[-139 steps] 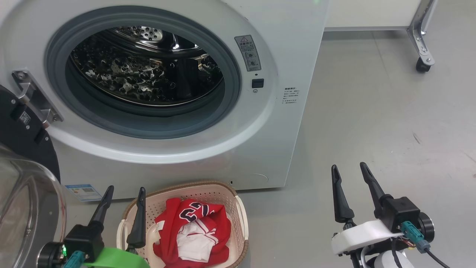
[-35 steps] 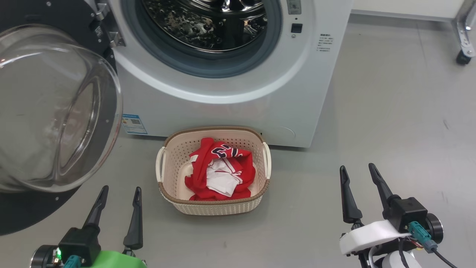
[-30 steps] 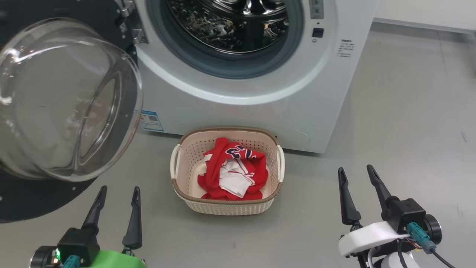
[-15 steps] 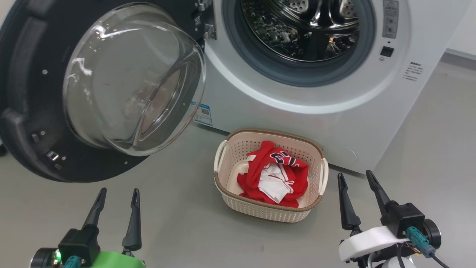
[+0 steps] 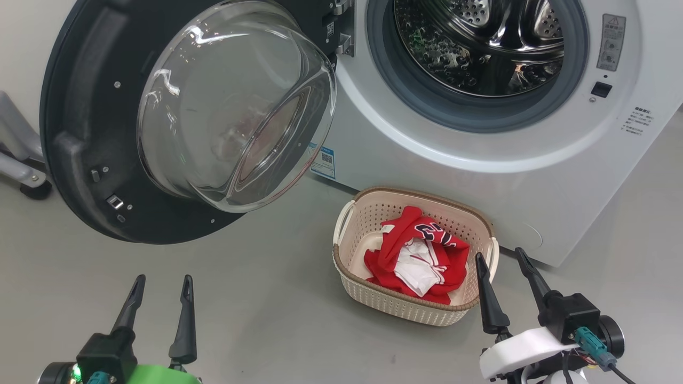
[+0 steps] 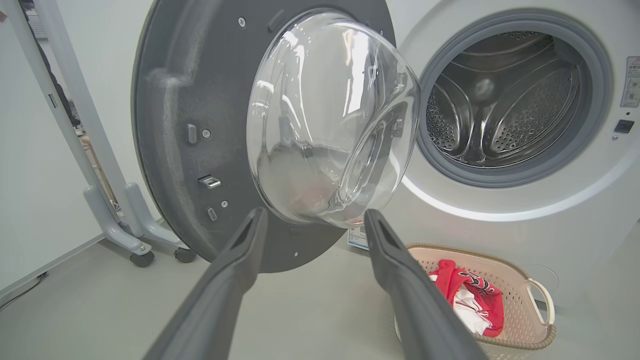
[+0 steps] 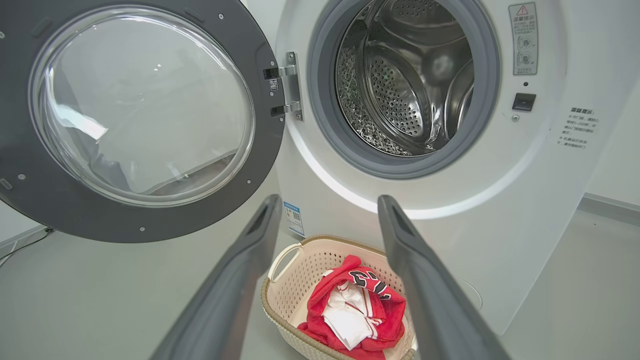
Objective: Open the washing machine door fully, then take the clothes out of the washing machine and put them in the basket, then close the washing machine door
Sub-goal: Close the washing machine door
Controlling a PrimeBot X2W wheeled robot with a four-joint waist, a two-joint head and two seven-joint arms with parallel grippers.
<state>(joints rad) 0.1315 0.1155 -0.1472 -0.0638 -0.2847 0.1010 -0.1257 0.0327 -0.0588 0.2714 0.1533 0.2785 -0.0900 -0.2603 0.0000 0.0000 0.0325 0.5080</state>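
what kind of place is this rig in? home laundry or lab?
Probably a lab or test bay staged as a laundry corner, not a home: one washing machine on a bare grey floor, a wheeled metal frame beside its open door, a basket of clothes in front.

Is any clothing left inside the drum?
No, the steel drum looks bare, and the red clothes lie in the basket.

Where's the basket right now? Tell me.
In the head view the basket sits on the floor right of centre, just before the washing machine, holding the red clothes.
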